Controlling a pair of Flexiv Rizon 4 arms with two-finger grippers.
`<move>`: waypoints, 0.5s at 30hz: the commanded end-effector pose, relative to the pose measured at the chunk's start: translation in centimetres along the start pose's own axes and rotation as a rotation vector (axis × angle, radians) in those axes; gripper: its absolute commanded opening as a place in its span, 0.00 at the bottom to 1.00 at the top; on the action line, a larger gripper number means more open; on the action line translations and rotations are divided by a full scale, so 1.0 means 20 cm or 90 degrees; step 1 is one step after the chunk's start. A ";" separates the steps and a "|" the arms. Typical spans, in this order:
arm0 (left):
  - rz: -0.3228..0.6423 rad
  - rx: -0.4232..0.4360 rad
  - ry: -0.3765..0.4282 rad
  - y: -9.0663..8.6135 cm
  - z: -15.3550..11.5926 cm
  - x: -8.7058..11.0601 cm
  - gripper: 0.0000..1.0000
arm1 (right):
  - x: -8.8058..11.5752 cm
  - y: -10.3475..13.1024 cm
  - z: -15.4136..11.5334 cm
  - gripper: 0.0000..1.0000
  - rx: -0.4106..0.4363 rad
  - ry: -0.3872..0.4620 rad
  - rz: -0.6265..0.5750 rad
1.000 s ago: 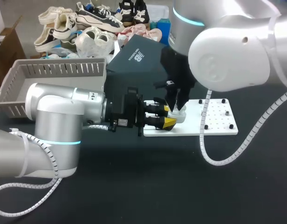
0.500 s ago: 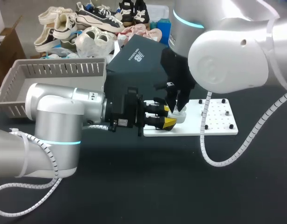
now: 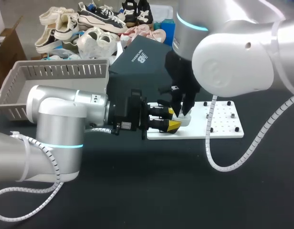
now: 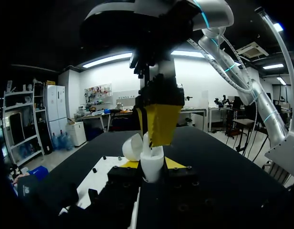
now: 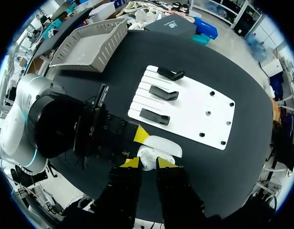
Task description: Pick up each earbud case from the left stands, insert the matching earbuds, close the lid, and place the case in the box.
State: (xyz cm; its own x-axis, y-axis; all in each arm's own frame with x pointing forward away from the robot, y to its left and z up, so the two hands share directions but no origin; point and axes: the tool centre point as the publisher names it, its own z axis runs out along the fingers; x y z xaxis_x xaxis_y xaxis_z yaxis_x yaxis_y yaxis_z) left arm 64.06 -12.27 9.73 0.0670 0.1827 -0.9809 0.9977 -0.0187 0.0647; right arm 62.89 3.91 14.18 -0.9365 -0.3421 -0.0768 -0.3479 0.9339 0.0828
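Earbud case [image 4: 152,172], white, upright with its long axis vertical and mouth facing up, lid [image 4: 132,147] swung open to one side. It is clamped from two sides by the left end effector [image 4: 152,163], over the near edge of the white stand board [image 5: 194,105] on the desk [image 3: 152,191]. Right end effector [image 5: 147,163] hangs directly above the open mouth, grip and case contents not discernible; grey basket [image 3: 61,71] sits well apart at the left rear.

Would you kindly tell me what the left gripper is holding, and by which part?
The left gripper holds the white earbud case by its lower body, a finger on each side; the open lid stands free.
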 end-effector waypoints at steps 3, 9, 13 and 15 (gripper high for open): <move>0.001 -0.003 -0.001 -0.01 0.00 0.00 0.00 | -0.01 0.00 0.01 0.32 0.005 0.001 0.000; 0.001 -0.003 -0.001 -0.01 0.00 0.00 0.00 | 0.00 0.00 0.00 0.46 0.006 0.001 -0.003; 0.001 -0.003 -0.001 -0.01 0.00 0.00 0.00 | 0.01 -0.01 -0.04 0.47 -0.008 -0.007 -0.008; 0.001 -0.003 -0.001 -0.01 0.00 0.00 0.00 | 0.03 -0.02 -0.08 0.49 -0.010 -0.020 -0.006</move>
State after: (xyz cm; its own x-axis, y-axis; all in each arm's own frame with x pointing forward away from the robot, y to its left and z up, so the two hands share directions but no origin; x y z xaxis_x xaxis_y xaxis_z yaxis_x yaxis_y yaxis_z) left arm 64.08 -12.22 9.81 0.0676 0.1825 -0.9809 0.9977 -0.0180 0.0654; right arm 63.09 4.13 14.88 -0.9310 -0.3540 -0.0897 -0.3616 0.9279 0.0912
